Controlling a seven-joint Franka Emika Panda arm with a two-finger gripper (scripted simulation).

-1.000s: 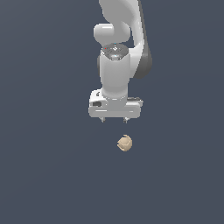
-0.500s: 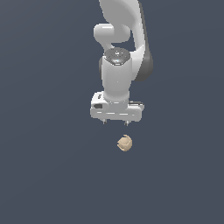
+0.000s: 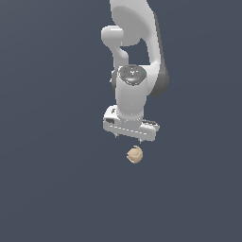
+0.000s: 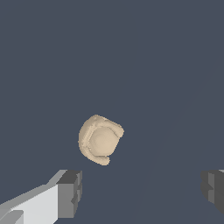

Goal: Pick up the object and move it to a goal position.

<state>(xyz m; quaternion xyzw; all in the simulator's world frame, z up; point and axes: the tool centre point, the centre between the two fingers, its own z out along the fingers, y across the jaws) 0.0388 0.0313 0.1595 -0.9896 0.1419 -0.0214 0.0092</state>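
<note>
The object (image 3: pixel 135 155) is a small tan lump with curled, shell-like folds, lying on the dark grey floor. My white gripper (image 3: pixel 127 138) hangs just above and behind it in the exterior view, its short fingertips pointing down. In the wrist view the object (image 4: pixel 100 139) lies ahead of the gap between my two dark finger pads (image 4: pixel 69 194), which stand wide apart. The gripper (image 4: pixel 141 190) is open, with nothing between its fingers and not touching the object.
A plain dark grey surface (image 3: pixel 56 189) spreads all around. The white arm (image 3: pixel 137 56) rises above the gripper toward the top of the exterior view.
The gripper has come down toward the object, closing most of the gap above it. The object has not moved.
</note>
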